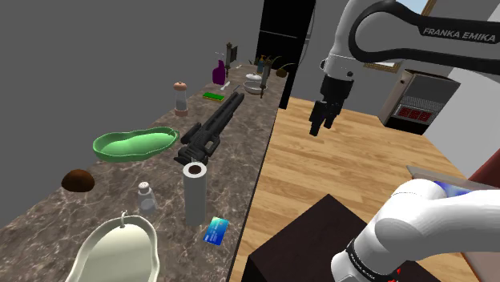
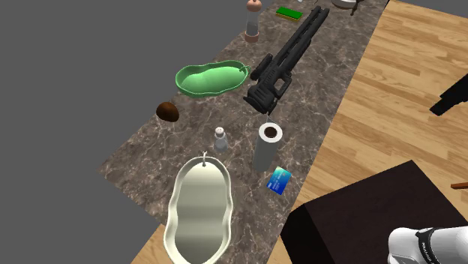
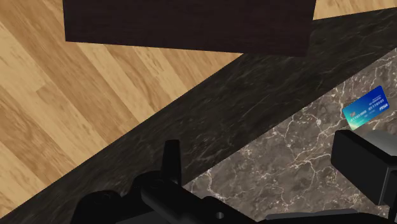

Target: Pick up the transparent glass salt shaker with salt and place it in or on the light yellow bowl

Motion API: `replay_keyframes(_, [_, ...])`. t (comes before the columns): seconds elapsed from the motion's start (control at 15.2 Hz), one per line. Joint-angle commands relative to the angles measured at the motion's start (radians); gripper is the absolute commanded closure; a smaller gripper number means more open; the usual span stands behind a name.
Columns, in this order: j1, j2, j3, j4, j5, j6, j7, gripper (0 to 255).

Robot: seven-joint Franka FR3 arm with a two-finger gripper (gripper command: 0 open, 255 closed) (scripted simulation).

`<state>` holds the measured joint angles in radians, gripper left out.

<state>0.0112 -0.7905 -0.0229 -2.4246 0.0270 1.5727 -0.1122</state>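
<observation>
gripper [image 1: 318, 128] hangs over the wood floor, fingers apart and empty. in the second exterior view the salt shaker [image 2: 220, 139] stands upright near the light yellow bowl [image 2: 199, 217], at its 1 o'clock. probably light, stiff, slippery and breakable; i would take its body below the cap.

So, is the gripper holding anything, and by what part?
Nothing. The gripper hangs open over the wood floor; the salt shaker stands on the counter.

Paper roll [image 1: 195, 192] blocks the salt shaker's [image 1: 146, 197] floor side; above it, open.
</observation>
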Motion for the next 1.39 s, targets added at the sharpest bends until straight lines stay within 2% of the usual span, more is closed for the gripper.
replay_keyframes(0.0, [0.0,0.0,0.0,0.0,0.0,0.0,0.0,0])
replay_keyframes(0.73, [0.085,0.228,0.193,0.03,0.129,0.231,0.19,0])
replay_keyframes(1.32, [0.124,0.493,0.341,0.164,0.144,0.397,0.349,0])
